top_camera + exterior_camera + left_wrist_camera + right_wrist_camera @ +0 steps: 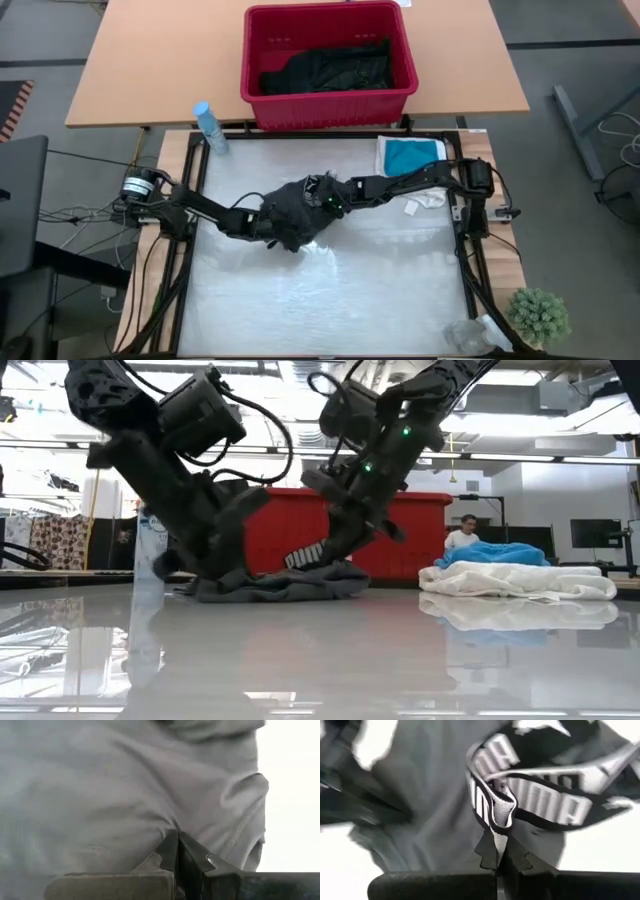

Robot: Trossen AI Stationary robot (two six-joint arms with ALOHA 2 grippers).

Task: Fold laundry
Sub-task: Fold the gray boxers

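A dark grey garment (296,212) lies bunched at the middle of the table, with both grippers shut on it. It has a black-and-white lettered waistband (540,800). My left gripper (178,844) comes at its left part, and my right gripper (501,851) at its right, far part. In the low view the garment's (285,582) lower part rests on the table. A small teal garment (410,155) lies on a white one at the far right. Black clothes (330,68) lie in the red basket. My left gripper pinches a pucker of the plain grey cloth (167,827) between its two fingers, slanting down from the table's left. The cloth gathers in creases toward the fingertips. One layer or several, I cannot tell. My right gripper pinches the lettered waistband at a doubled-over fold (501,820) between its two fingers, slanting down from the table's right. The band stands up from the fingertips in a loop. The rest of the garment trails down to the table.
The red basket (255,95) stands on the wooden table beyond the far edge. A light blue bottle (210,128) is at the far left corner, a small white scrap (426,203) at the right, a green plant (540,315) at the near right. Bare shiny tabletop (330,300) lies nearer.
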